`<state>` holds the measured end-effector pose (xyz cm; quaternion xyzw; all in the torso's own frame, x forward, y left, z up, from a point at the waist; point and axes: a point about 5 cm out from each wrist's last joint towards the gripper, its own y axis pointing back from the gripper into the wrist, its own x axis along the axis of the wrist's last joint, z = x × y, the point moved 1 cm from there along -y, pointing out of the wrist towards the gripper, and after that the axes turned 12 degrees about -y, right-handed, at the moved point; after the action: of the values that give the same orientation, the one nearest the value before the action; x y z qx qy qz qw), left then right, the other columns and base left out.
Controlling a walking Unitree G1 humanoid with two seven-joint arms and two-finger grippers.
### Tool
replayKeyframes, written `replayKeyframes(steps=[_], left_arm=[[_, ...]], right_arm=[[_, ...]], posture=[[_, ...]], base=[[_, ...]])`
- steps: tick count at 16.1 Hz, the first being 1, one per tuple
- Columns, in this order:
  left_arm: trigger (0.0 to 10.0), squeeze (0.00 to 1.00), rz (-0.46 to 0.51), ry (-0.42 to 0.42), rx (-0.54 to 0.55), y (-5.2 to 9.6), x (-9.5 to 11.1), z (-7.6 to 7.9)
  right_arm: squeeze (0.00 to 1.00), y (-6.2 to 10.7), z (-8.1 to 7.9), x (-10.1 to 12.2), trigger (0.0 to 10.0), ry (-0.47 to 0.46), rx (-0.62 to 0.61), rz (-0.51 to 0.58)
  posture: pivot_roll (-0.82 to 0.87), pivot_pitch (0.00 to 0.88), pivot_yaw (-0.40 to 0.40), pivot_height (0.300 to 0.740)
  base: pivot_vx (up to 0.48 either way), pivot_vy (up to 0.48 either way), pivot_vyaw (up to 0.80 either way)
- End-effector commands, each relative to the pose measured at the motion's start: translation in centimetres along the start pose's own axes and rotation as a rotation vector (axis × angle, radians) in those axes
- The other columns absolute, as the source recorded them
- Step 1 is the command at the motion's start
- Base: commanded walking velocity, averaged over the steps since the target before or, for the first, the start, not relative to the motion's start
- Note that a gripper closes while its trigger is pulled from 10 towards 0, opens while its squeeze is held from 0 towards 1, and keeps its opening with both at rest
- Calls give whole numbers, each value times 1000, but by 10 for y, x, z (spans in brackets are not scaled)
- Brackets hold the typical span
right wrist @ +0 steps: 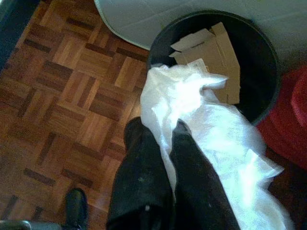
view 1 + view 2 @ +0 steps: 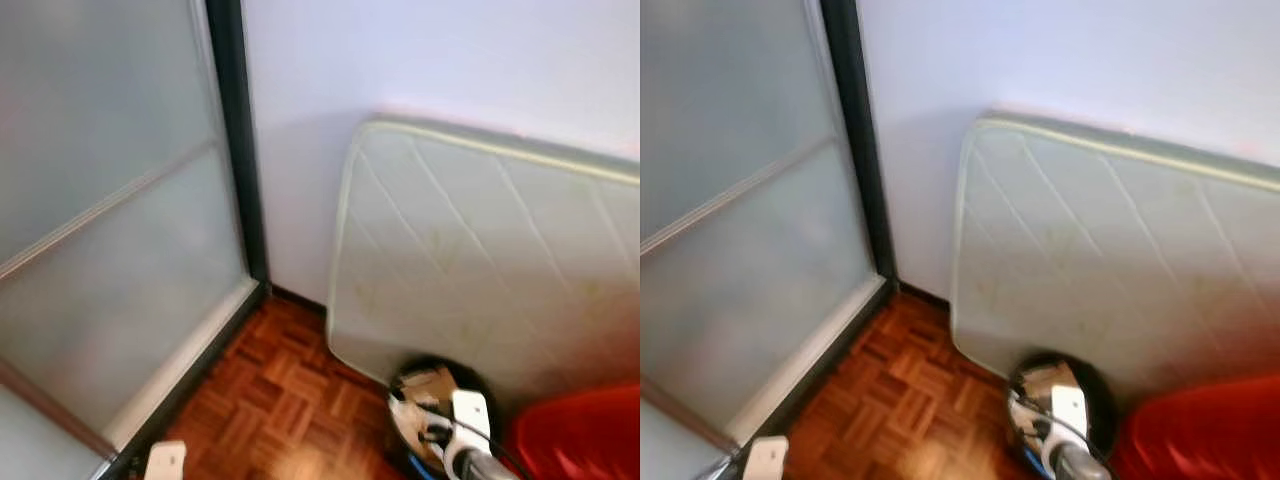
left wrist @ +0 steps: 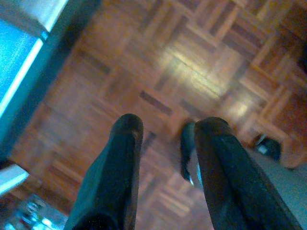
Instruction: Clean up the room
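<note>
Right gripper (image 1: 163, 129) pinched tight on a white plastic bag (image 1: 206, 120), fingers nearly together with the film caught between them; the bag drapes over the near rim of a black bin (image 1: 261, 43) and hangs partly inside it, partly outside. Flattened cardboard (image 1: 213, 50) lies in the bin toward its far wall. The bin stands on the parquet floor (image 2: 280, 400), touching the bottom edge of a quilted mattress (image 2: 480, 250) that leans on the white wall (image 2: 450, 50). A red thing (image 2: 585, 435) sits just beside the bin at the mattress's lower right. Left gripper (image 3: 165, 129) hangs over bare parquet, fingers spread with a clear gap, nothing in them. A frosted glass sliding door (image 2: 110, 200) with a dark frame stands along the floor's left edge.
</note>
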<state>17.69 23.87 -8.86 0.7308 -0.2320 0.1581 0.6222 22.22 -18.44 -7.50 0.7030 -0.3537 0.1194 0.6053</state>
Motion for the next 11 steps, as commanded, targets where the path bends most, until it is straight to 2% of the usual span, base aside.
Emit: replayKeyframes(steps=[1,7,11], left_arm=[[10000,0,-1,-17,-22,-1,0,7],[10000,0,-2,-16,-21,-1,0,7],[10000,0,10,4,-24,-1,1,8]], right_arm=[[0,2,13,0,10000,-5,-35,-4],[0,2,13,0,10000,-16,-48,0],[0,2,14,0,10000,-10,-55,-5]], posture=[[16,0,-15,740],[17,0,-16,740],[19,0,-17,740]], base=[[322,0,0],[322,0,0],[68,0,-723]])
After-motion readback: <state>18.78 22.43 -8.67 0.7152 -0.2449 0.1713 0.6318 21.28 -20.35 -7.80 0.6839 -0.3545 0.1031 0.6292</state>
